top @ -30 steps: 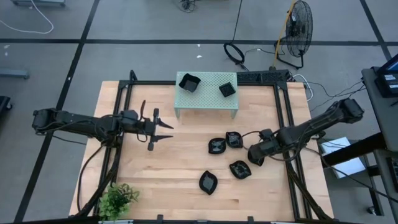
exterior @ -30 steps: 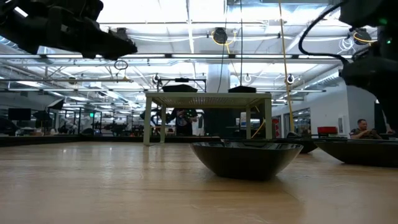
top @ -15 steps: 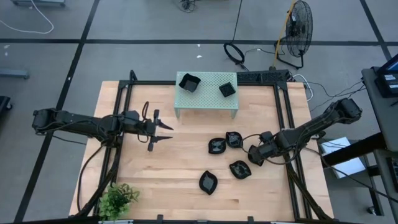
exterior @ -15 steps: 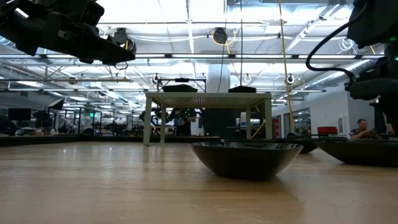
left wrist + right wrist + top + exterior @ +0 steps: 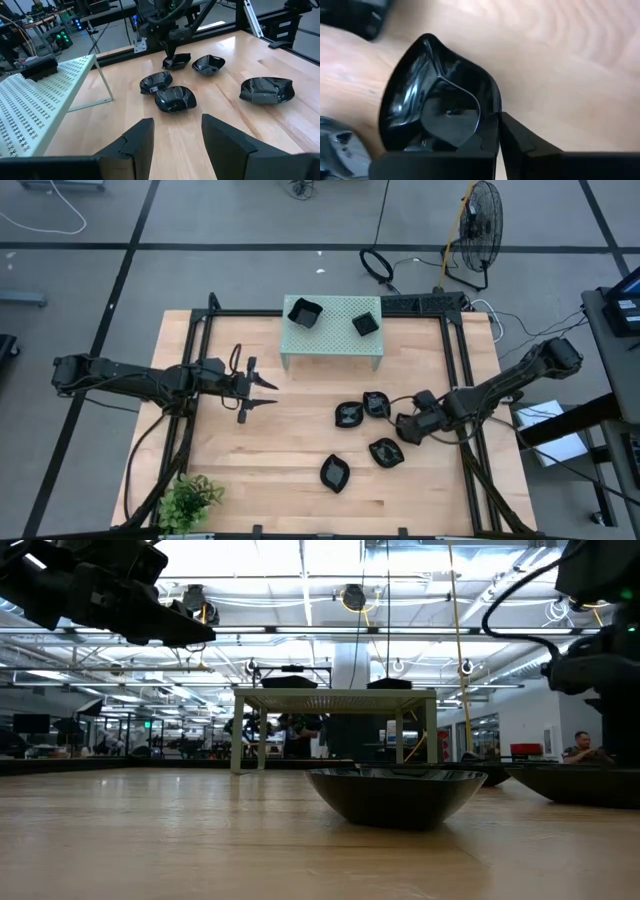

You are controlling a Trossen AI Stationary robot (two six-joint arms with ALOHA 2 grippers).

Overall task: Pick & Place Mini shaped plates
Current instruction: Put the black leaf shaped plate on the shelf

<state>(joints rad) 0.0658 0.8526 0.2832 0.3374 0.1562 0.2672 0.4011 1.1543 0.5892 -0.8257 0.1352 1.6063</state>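
Note:
My right gripper [image 5: 407, 427] stands at the table's right side, shut on a leaf-shaped glossy black dish [image 5: 437, 105], which also shows in the left wrist view [image 5: 179, 61]. Several more black dishes rest on their bases on the wood: two side by side [image 5: 349, 414] [image 5: 376, 403], one nearer [image 5: 386, 451], one nearest [image 5: 335, 472]. Two dishes [image 5: 303, 311] [image 5: 365, 324] sit on top of the pale green perforated stand [image 5: 335, 340]. My left gripper [image 5: 262, 385] hangs open and empty above the table's left half. My right gripper has the dish's rim [image 5: 492, 97] at one side of the dish, one finger inside the bowl [image 5: 482, 142] and one outside [image 5: 520, 137]. The fingers come from above, pointing down. Whether the dish's base is still on the wood, I cannot tell.
A small green plant [image 5: 190, 498] stands at the near left corner. Black frame rails [image 5: 455, 370] run along the table's left, right and far sides. The stand's legs rest on the far middle of the table. The two side-by-side dishes lie between the two grippers.
My right gripper has shifted a little toward the table's left, staying over the leaf-shaped dish.

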